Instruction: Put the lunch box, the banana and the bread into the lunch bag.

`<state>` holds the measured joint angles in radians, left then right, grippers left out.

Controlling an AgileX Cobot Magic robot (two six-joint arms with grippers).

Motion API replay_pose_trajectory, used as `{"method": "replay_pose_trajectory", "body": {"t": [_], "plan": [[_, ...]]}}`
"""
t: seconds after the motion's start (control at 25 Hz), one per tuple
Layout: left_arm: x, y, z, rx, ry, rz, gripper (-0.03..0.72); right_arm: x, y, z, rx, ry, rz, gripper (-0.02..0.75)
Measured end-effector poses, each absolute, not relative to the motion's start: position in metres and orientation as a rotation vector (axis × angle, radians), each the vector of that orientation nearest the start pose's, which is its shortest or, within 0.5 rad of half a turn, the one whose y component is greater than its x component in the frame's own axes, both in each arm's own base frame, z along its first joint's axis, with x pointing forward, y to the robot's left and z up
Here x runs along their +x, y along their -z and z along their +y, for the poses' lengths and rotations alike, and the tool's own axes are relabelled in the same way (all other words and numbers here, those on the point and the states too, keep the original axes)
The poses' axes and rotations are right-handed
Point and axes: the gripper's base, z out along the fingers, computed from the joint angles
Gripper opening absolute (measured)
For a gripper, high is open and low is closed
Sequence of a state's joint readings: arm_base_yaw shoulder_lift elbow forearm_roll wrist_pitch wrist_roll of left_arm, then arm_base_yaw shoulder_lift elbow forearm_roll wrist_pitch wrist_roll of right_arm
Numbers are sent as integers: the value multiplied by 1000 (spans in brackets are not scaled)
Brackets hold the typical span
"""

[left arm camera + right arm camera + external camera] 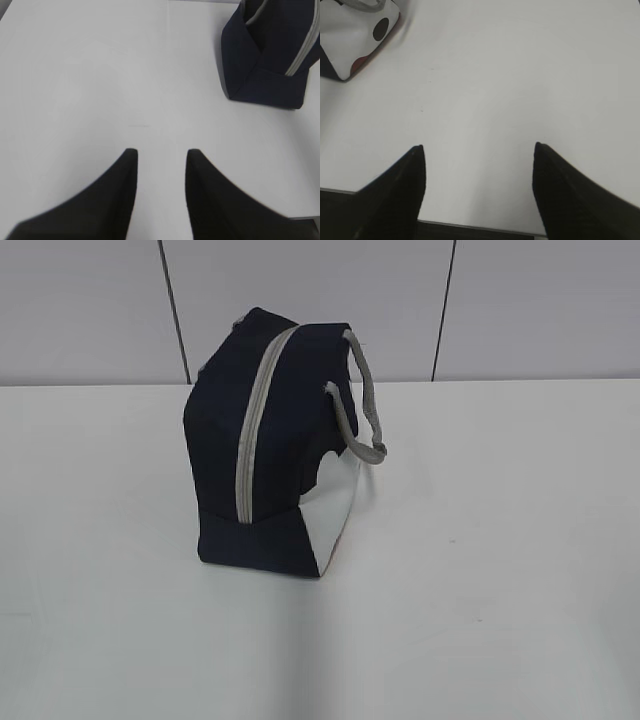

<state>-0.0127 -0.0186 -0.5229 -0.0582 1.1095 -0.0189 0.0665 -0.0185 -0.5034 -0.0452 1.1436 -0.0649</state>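
White tabletop (520, 570) fills every view, backed by a pale panelled wall (90, 310). On it we see only the boxy navy-blue fabric lunch bag (265, 440), standing near the middle with its grey zipper (250, 440) running up over the top and apparently closed along the stretch we can see. Its grey strap handles (365, 410) hang over the white side panel (335, 510) on the right. The lunch box, the banana and the bread appear in none of our views, so we cannot say where they are; they may already be inside, or out of frame.

Our left gripper (160, 155) hovers over bare table, its jaws partly spread with nothing between them, and the bag's navy corner sits up and to its right. Our right gripper (477, 147) is spread wider, also empty, with the bag's white panel and its dark and red dots at the upper left of its view.

We judge that both arms are standing clear of the bag. If the bag needs handling, we should steady its body with one gripper while the other takes the zipper pull, which we cannot make out here, so that the soft fabric does not slide or tip.
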Motion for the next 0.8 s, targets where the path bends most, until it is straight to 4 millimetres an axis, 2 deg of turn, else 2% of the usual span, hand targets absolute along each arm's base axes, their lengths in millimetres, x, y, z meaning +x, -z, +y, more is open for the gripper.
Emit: {"method": "replay_pose_trajectory", "body": {"t": [0.36,0.8], "plan": [[-13,-280,-5,-1,89,2051,253,-12,-272,-3,-41,106,2106,497],[-13,-280,-5,0,89,2051,253,-12,-272,-3,-30,112,2106,497]]}}
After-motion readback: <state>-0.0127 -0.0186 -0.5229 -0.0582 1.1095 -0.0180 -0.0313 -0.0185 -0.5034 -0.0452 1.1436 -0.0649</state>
